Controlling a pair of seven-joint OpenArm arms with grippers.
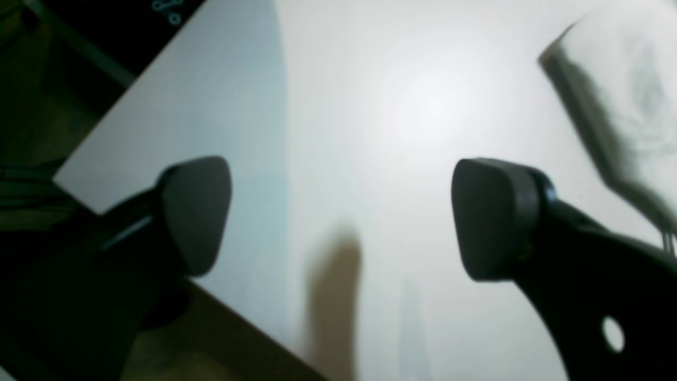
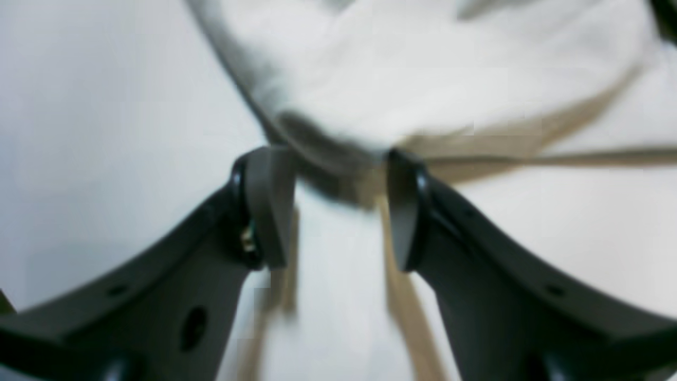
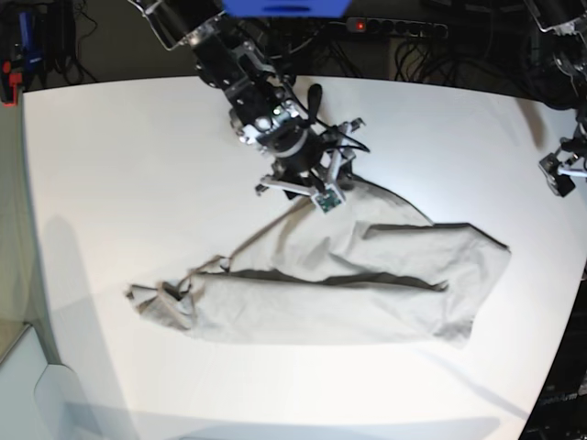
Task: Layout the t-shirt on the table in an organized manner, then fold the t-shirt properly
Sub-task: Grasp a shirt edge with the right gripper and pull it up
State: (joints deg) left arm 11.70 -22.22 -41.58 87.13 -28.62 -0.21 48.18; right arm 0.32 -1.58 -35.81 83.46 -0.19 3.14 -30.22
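Left wrist view: the left gripper (image 1: 341, 217) hovered with jaws spread wide above the bare table (image 1: 370, 106).

Right wrist view: the right gripper (image 2: 338, 209) stood parted astride a t-shirt (image 2: 402, 79) fold.

Base view: the shirt lay crumpled mid-table, the right arm reaching from the far edge.

The t-shirt (image 3: 348, 275) is soft, matt woven cotton-like cloth in pale grey-beige, creased and rumpled, with thicker stitched hems along its edges. The table (image 3: 119, 165) has a smooth, matt white top that throws back only a dull, diffuse glow of light, with no grain or texture to be seen. The left gripper (image 1: 338, 217) and right gripper (image 2: 338, 206) look like dark moulded plastic, with duller grey, rubbery-looking pads (image 1: 198, 211) on the fingertips.
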